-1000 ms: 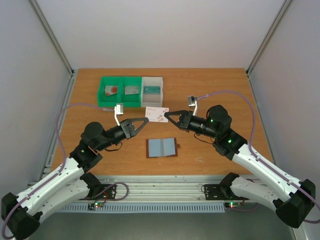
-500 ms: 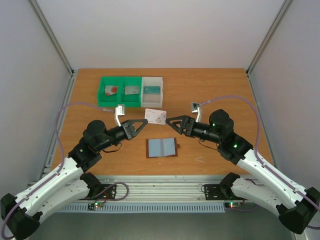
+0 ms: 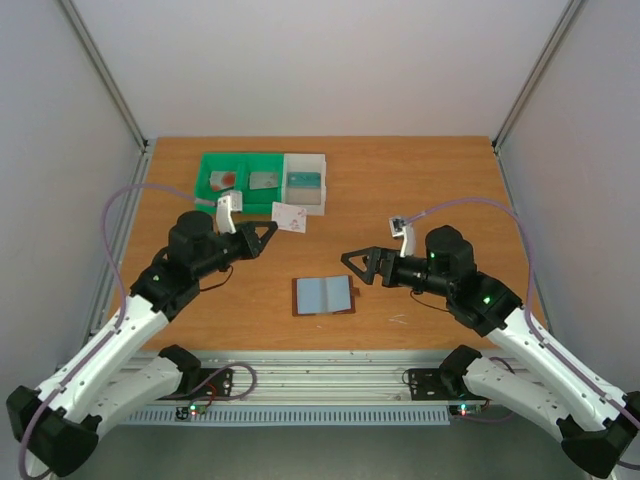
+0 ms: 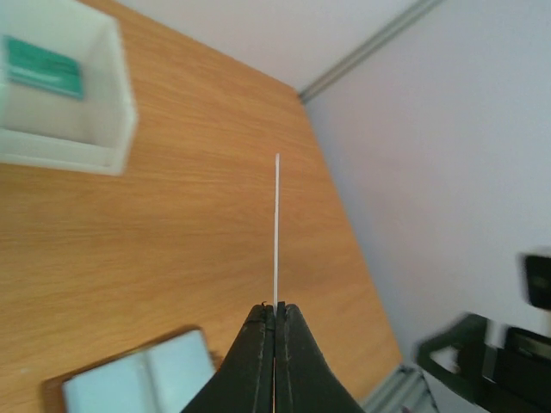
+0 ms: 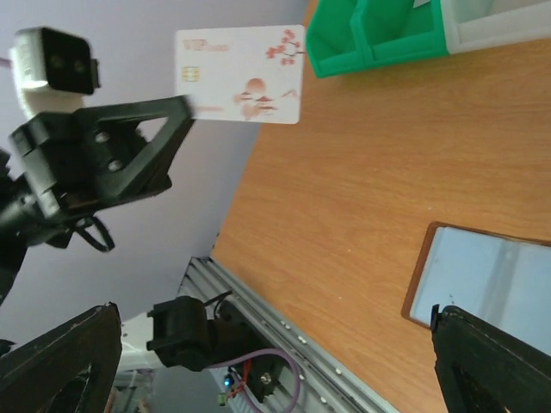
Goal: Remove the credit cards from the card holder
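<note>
The left tool [image 3: 268, 231] is clenched on a white credit card [image 3: 289, 216], pinching it by one corner. It holds the card in the air just on the near side of the bins, towards the far-left corner of the bench [image 3: 440, 190]. The left wrist camera sees the card edge-on, a thin line running straight out from the closed fingertips [image 4: 275, 311]. From the right wrist camera its printed face shows a chip, "VIP" lettering and red blossoms. From above, its long axis lies roughly along the far edge of the bench.

The brown card holder [image 3: 324, 296] lies spread flat at mid-bench, nearer the near edge. Its blue-grey lining faces up, its long axis is parallel to that edge, and its snap tab is on the right end.

The right tool [image 3: 358, 267] is released, fingers spread wide. It hovers just right of the card holder, apart from it.

The green bin [image 3: 208, 190] and white bin [image 3: 304, 160] each hold cards.
</note>
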`<state>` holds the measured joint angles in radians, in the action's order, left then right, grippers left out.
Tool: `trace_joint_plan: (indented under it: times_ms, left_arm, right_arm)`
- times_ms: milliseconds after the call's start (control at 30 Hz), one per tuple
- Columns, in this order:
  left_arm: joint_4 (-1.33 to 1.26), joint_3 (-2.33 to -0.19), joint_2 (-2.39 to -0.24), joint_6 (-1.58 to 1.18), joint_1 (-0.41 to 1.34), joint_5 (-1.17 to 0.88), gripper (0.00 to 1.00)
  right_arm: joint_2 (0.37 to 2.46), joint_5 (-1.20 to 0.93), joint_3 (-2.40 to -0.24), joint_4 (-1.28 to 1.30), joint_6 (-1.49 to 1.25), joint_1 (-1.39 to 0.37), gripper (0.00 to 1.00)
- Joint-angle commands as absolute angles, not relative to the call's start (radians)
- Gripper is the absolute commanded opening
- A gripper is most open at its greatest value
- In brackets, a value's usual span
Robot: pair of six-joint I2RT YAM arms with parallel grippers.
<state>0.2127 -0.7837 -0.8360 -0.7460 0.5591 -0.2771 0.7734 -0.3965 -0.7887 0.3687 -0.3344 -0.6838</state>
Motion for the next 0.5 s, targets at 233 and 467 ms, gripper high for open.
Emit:
trace_joint_plan:
  times_ms: [233,467]
  left_arm:
    - [0.329,-0.892,-1.059,-0.648,0.352,-0.239,0.00]
    - [0.325,-1.012,-1.257,-0.581,0.266,-0.174,0.00]
  right_arm:
    - [0.743,-0.353,-0.863,0.505,-0.203,-0.683,0.98]
    - [0.753,-0.353,-0.879,0.518,-0.182,-0.683,0.98]
